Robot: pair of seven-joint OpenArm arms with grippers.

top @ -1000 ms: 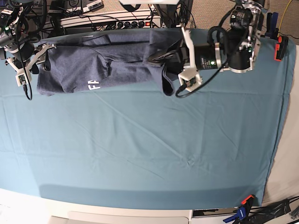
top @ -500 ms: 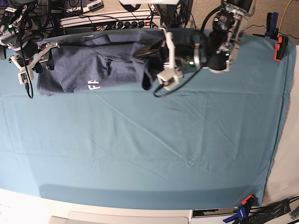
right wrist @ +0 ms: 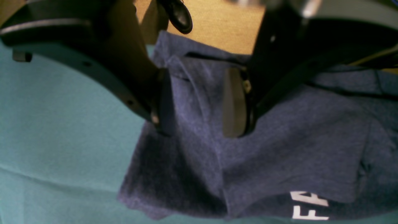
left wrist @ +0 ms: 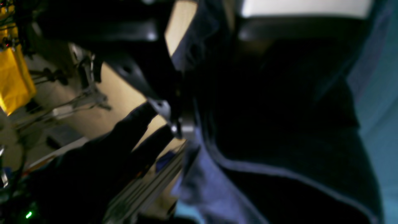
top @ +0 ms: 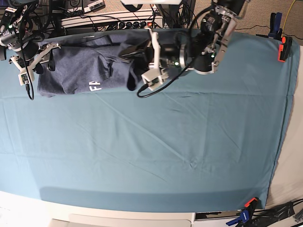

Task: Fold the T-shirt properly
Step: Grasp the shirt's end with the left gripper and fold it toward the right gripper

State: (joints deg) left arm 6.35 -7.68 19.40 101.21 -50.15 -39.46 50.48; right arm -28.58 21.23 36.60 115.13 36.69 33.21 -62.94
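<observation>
- Teal cloth (top: pixel 151 156) covers the surface, and the T-shirt (top: pixel 90 66), a heathered dark blue-grey, lies bunched along the far edge toward the base view's left.
- White letters (right wrist: pixel 307 207) show on the lower part of the shirt, only partly readable where the fabric folds over them.
- The left claw (top: pixel 137 53), on the base view's right, reaches across the far edge with its jaws nearly closed on a fold at the shirt's right end; that end is lifted and doubled back over the rest of the garment.
- In the left wrist view the pinched fabric (left wrist: pixel 279 124) hangs dark and close to the lens, a stitched hem (left wrist: pixel 279 174) curving across the bottom, and the picture is blurred.
- The right claw (top: pixel 40 56), on the base view's left, sits at the shirt's left end with its jaws apart.
- From the right wrist view the right claw's pads (right wrist: pixel 231 102) stand either side of a raised ridge of cloth at the shirt's edge with a clear gap between them; whether either pad touches the cloth cannot be told.
- Red and blue clamps (top: pixel 284 47) pin the cloth at the far right corner, and another clamp (top: pixel 246 210) holds the near right edge.
- Cables and a power strip (top: pixel 118 22) crowd the space behind the surface.
</observation>
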